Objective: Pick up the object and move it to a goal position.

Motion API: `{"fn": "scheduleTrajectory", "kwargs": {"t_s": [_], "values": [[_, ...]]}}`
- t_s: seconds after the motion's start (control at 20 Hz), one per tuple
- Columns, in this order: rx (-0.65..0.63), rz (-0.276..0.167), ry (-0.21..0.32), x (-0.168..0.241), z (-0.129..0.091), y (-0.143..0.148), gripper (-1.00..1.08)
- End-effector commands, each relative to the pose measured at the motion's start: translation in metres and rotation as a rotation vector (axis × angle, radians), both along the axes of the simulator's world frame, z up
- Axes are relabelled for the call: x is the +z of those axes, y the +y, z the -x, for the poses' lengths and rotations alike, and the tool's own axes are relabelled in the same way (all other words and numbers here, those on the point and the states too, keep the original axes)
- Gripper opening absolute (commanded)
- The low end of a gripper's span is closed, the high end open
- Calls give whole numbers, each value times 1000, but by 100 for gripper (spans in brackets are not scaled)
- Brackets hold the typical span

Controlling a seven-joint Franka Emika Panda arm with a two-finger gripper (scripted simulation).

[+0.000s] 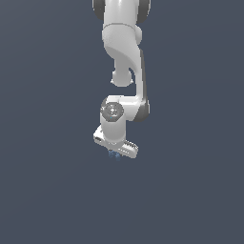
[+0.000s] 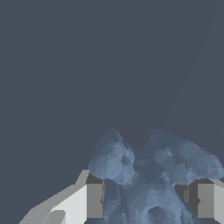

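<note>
The object (image 2: 148, 175) is a pale-blue spiky piece with several short rounded prongs. In the wrist view it fills the space between my two fingers (image 2: 94, 199), whose grey pads stand on either side of it. In the exterior view only a small blue bit of the object (image 1: 114, 155) shows under the white hand. My gripper (image 1: 115, 153) points down, with its fingers mostly hidden behind the hand. The pads look close against the object's sides, but I cannot tell if they press on it.
The white arm (image 1: 125, 52) comes down from the top of the exterior view. Around it is a plain dark grey-blue surface (image 1: 52, 190) with nothing else on it in view.
</note>
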State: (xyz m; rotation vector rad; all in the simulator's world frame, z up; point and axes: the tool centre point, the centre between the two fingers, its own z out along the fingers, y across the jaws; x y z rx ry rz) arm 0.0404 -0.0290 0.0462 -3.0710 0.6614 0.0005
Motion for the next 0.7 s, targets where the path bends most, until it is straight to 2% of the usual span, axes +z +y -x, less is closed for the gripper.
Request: {"fn": "scheduleTrajectory", "kwargs": {"t_s": [0.0, 0.65], "values": [[-1, 0, 0, 1, 6, -9, -100], [-1, 0, 0, 8, 62, -91, -100]]}}
